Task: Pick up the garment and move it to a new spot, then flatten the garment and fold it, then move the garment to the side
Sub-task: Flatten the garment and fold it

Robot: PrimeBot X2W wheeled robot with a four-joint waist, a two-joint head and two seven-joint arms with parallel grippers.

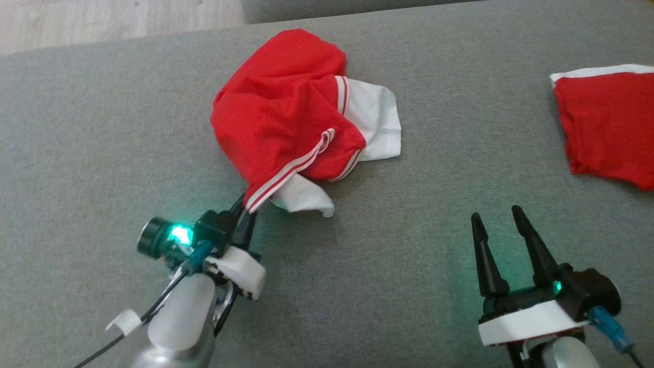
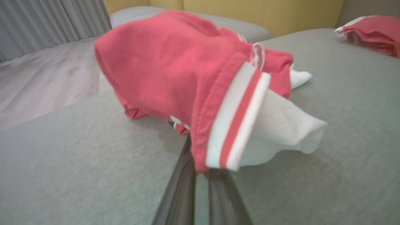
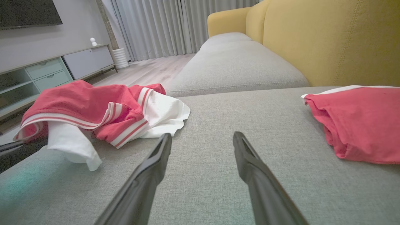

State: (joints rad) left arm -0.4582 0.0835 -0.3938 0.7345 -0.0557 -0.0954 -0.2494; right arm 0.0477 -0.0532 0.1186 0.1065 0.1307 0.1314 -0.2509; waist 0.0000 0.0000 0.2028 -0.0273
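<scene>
A crumpled red garment [image 1: 286, 107] with white panels and red-and-white striped trim lies in a heap on the grey cushion [image 1: 102, 128]. My left gripper [image 1: 244, 212] is shut on the garment's striped edge at its near corner. In the left wrist view that striped trim [image 2: 232, 125] hangs over my closed left gripper [image 2: 201, 173], with white cloth beside it. My right gripper [image 1: 498, 214] is open above bare cushion, well to the right of the heap. The right wrist view shows the garment [image 3: 93, 106] to the left of my spread right gripper [image 3: 201, 139].
A second red garment with a white edge [image 1: 608, 125] lies at the cushion's far right [image 3: 359, 122]. A yellow sofa back [image 3: 328, 37] rises behind it. Wooden floor [image 1: 102, 20] lies beyond the cushion's far edge, with a TV cabinet [image 3: 47, 72] and curtains further off.
</scene>
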